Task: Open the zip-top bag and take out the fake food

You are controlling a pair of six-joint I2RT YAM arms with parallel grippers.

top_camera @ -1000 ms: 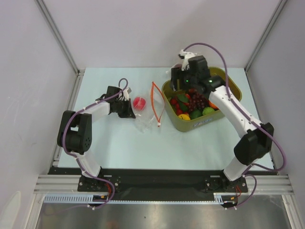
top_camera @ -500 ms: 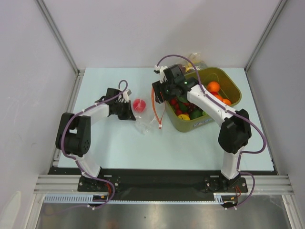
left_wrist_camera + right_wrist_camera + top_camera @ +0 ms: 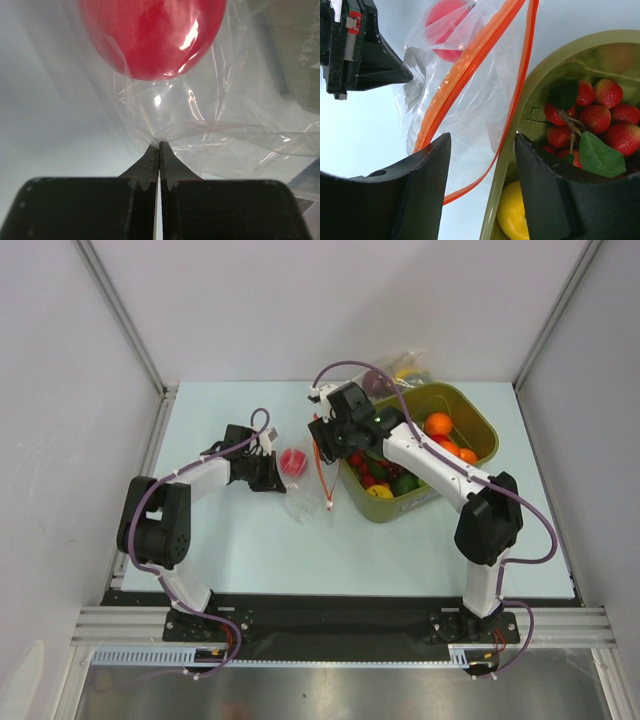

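The zip-top bag (image 3: 303, 502) lies crumpled at the table's middle, its red-orange zip strip (image 3: 323, 468) gaping towards the bin. A red apple (image 3: 292, 461), the fake food, sits inside it. My left gripper (image 3: 268, 473) is shut on the bag's closed end; in the left wrist view the jaws (image 3: 159, 145) pinch clear film just below the apple (image 3: 150, 35). My right gripper (image 3: 322, 436) hovers open over the bag's mouth. In its wrist view the fingers (image 3: 482, 141) straddle the strip (image 3: 470, 60) without touching it, and the apple (image 3: 445, 15) shows beyond.
An olive bin (image 3: 470, 455) right of the bag holds strawberries (image 3: 600, 112), a lemon (image 3: 515, 215), oranges (image 3: 438, 424) and green fruit. Its rim (image 3: 512, 150) passes between my right fingers. Another clear bag of fruit (image 3: 405, 365) lies behind the bin.
My right arm swung left from above the bin to over the bag's mouth, its jaws narrowing somewhat. The bin shifted slightly. The left gripper kept its hold.
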